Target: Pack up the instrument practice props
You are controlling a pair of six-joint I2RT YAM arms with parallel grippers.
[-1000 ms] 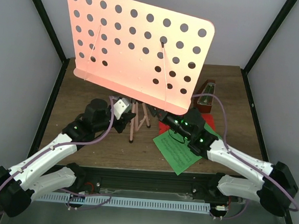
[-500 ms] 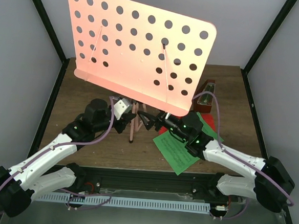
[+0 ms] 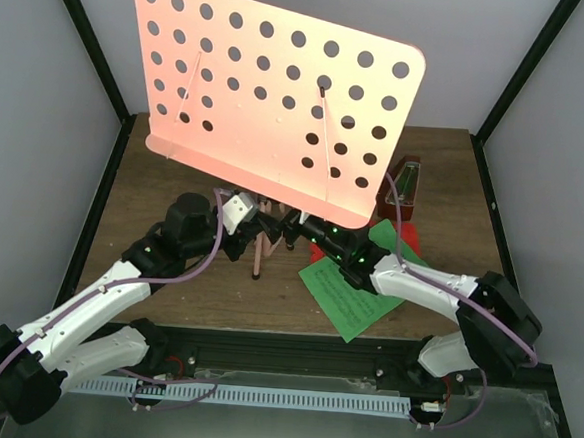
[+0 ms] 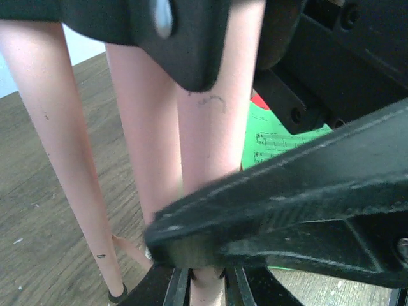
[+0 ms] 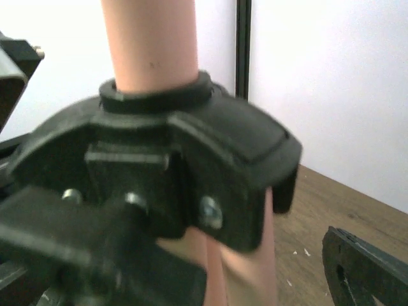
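The pink music stand stands mid-table, its hole-dotted desk [image 3: 270,107] high over its tripod legs [image 3: 257,257]. My left gripper [image 3: 250,216] is shut on a pink leg low in the left wrist view [image 4: 205,288]. My right gripper [image 3: 283,228] is open at the stand's black collar [image 5: 185,166], with one finger [image 5: 366,268] well off to the right of it. The green sheet [image 3: 352,288] lies on the table under my right arm, and a red sheet [image 3: 409,234] shows behind it. The reddish-brown metronome [image 3: 403,185] stands at the back right.
The wooden table [image 3: 174,181] is fenced by black frame posts [image 3: 84,44] and grey walls. The tilted desk overhangs both grippers. My right gripper's dark finger crosses the left wrist view [image 4: 287,210] right in front of the left jaws.
My right gripper has moved slightly left to the stand's collar, next to my left gripper. The stand's desk has shifted slightly right. The left arm has stayed put.
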